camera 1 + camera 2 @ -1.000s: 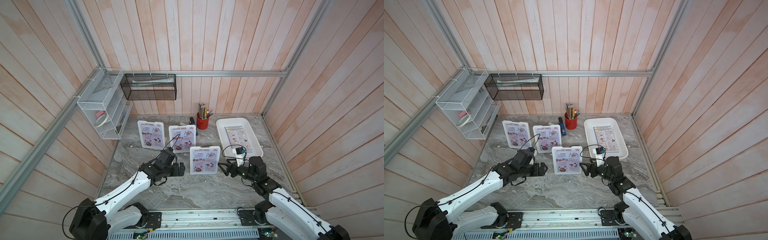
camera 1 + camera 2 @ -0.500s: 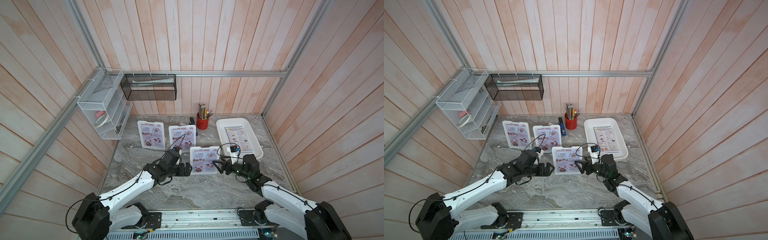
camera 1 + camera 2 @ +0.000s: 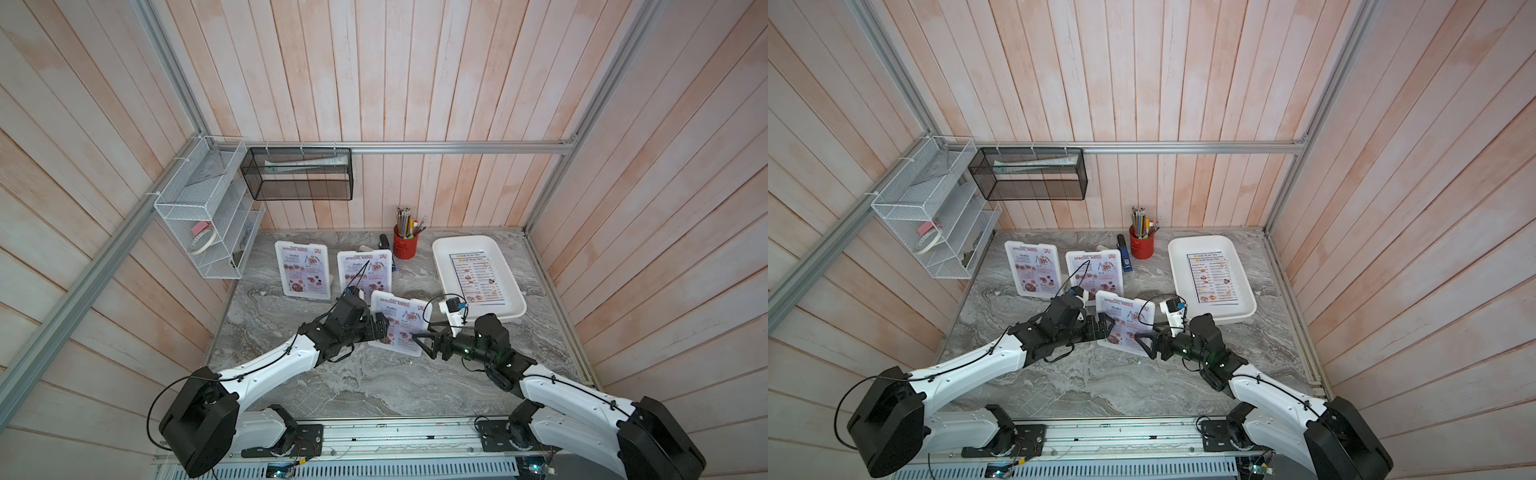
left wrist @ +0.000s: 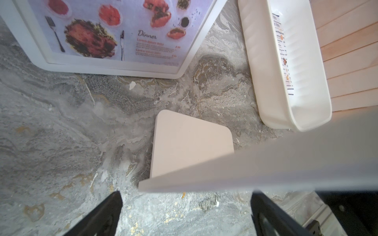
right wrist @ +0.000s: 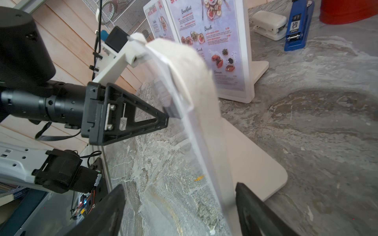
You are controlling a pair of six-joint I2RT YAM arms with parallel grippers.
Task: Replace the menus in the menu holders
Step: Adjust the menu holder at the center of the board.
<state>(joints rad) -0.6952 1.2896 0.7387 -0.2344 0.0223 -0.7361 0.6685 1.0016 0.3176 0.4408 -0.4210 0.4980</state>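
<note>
Three white menu holders stand on the marble table, each showing a red-titled Special Menu. The front holder point(image 3: 400, 322) point(image 3: 1126, 320) stands between my two grippers. My left gripper point(image 3: 380, 328) point(image 4: 186, 206) is open, with the holder's left edge point(image 4: 235, 173) between its fingers point(image 5: 143, 120). My right gripper point(image 3: 424, 343) point(image 5: 180, 204) is open too, its fingers on either side of the holder's right edge point(image 5: 206, 163). The other two holders point(image 3: 302, 270) point(image 3: 365, 274) stand behind. A blue-bordered Dim Sum Inn menu point(image 3: 478, 276) lies in the white tray point(image 3: 442, 266).
A red pencil cup point(image 3: 404, 245) and a blue stapler point(image 3: 1124, 257) stand behind the holders, with a small white device point(image 5: 269, 24) beside the stapler. A white wire rack point(image 3: 203, 220) and a black mesh basket point(image 3: 299, 174) hang on the walls.
Both arms have moved inward to the front holder, and their open jaws now straddle its side edges. The holder looks slightly turned.
</note>
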